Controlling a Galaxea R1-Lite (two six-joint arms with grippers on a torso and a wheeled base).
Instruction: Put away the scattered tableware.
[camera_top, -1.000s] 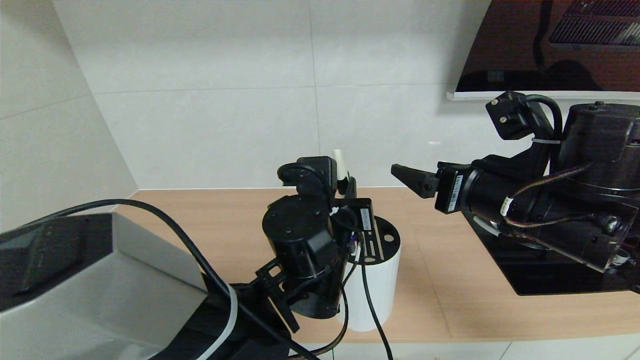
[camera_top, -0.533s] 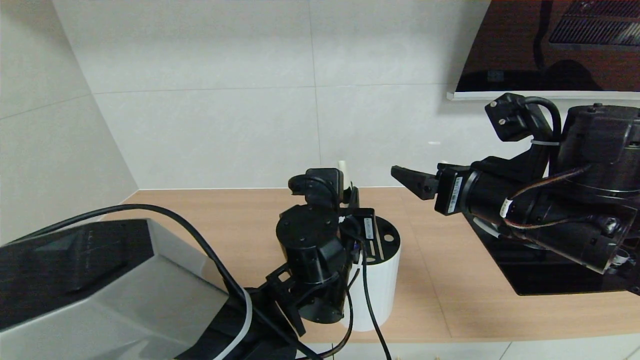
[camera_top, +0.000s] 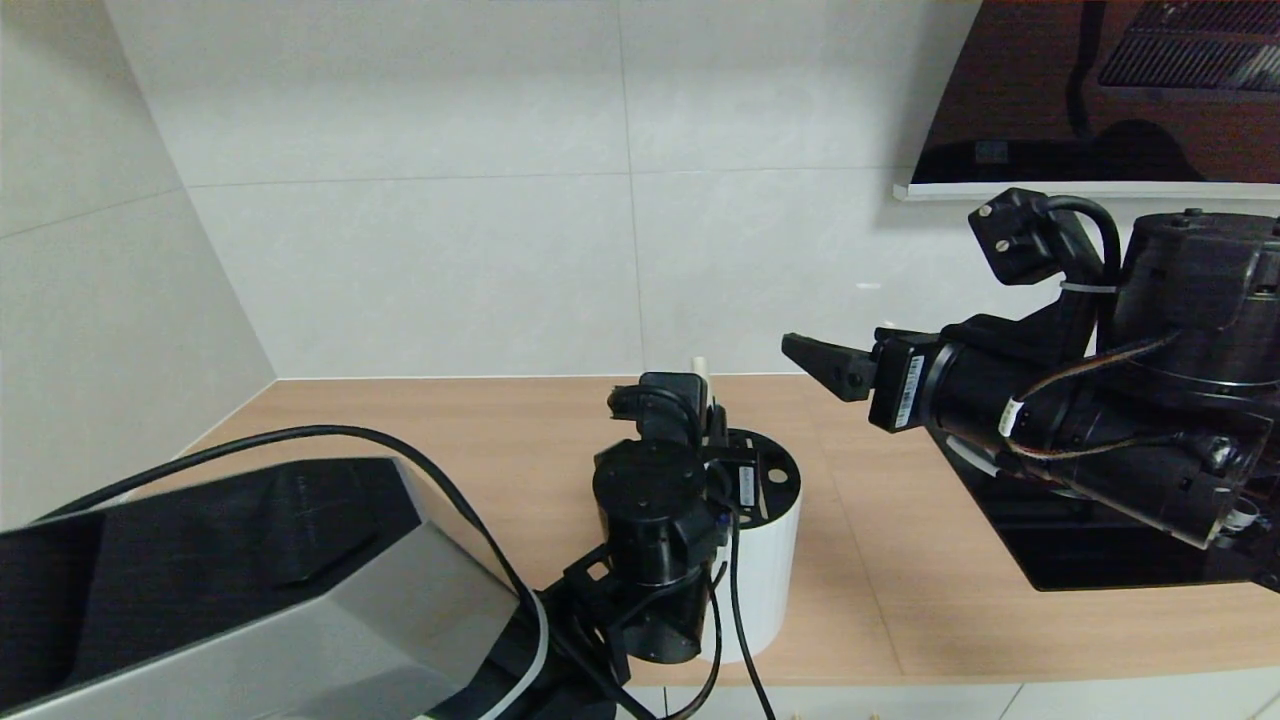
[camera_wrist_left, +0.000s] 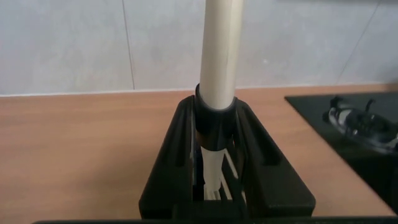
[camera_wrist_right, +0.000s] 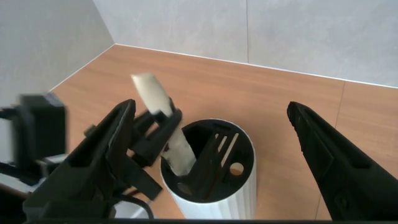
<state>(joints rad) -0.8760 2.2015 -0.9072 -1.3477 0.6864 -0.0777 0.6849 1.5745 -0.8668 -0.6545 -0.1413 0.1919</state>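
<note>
A white cylindrical holder (camera_top: 768, 560) with a slotted black top stands on the wooden counter (camera_top: 450, 430) near its front edge. My left gripper (camera_top: 712, 425) is just above the holder's top, shut on a cream-handled utensil (camera_top: 702, 367) held upright. The handle (camera_wrist_left: 221, 50) rises between the black fingers (camera_wrist_left: 249, 134). From the right wrist, the utensil (camera_wrist_right: 158, 102) leans into the holder (camera_wrist_right: 211, 180), its lower end inside. My right gripper (camera_top: 815, 358) hangs open in the air above and right of the holder, holding nothing.
A black hob (camera_top: 1080, 550) is set into the counter at the right, under a dark range hood (camera_top: 1100, 90). Tiled walls close the back and left. Bare counter lies left of and behind the holder.
My left arm has moved right and down, lowering the cream-handled utensil toward the holder's top. The right arm has stayed still.
</note>
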